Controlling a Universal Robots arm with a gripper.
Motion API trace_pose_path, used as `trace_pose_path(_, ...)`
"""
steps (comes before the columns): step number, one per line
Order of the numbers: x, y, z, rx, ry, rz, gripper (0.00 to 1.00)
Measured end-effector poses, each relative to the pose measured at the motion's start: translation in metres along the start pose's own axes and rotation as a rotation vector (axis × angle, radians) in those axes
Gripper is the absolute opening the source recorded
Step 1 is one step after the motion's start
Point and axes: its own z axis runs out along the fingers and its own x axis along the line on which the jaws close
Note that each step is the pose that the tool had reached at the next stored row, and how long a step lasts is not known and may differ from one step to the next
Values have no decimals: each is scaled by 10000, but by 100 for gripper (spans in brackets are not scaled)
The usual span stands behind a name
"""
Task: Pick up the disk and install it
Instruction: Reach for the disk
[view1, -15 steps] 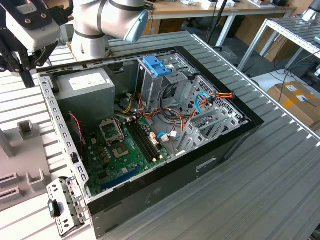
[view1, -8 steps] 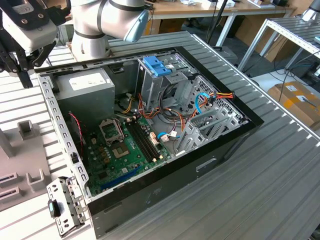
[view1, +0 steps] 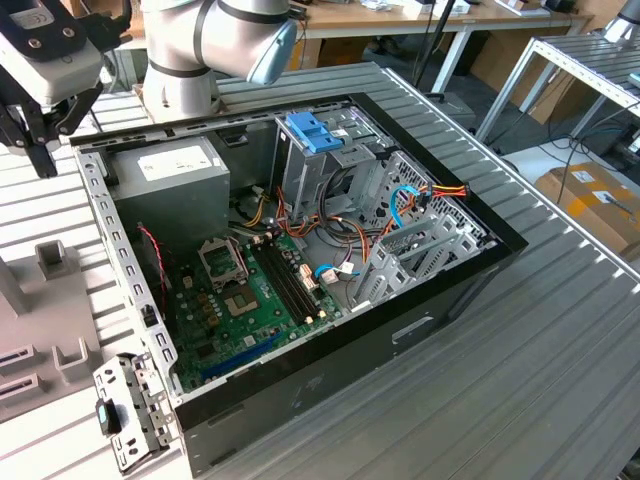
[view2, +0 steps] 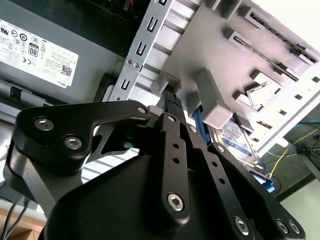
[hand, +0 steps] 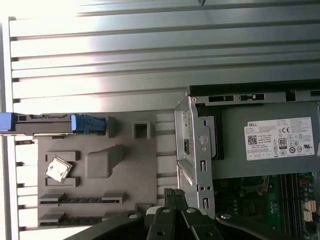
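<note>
While the disk sits on edge in the grey holder beside the open computer case, the gripper just hangs up above them, fingers pinched together on nothing, apart from the disk.

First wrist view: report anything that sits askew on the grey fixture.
The small silver chip lies rotated, its edges off-square to its recess in the grey fixture. The disk stands on edge, straight along the fixture's rim.

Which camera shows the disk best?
The second wrist view: the disk shows part of its labelled face and a blue rail. The first wrist view shows the disk edge-on, standing in the grey holder.
</note>
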Motion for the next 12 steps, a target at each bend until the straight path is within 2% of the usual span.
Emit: trace_pose_path(12,64,-5,-2,0,0,-1,11)
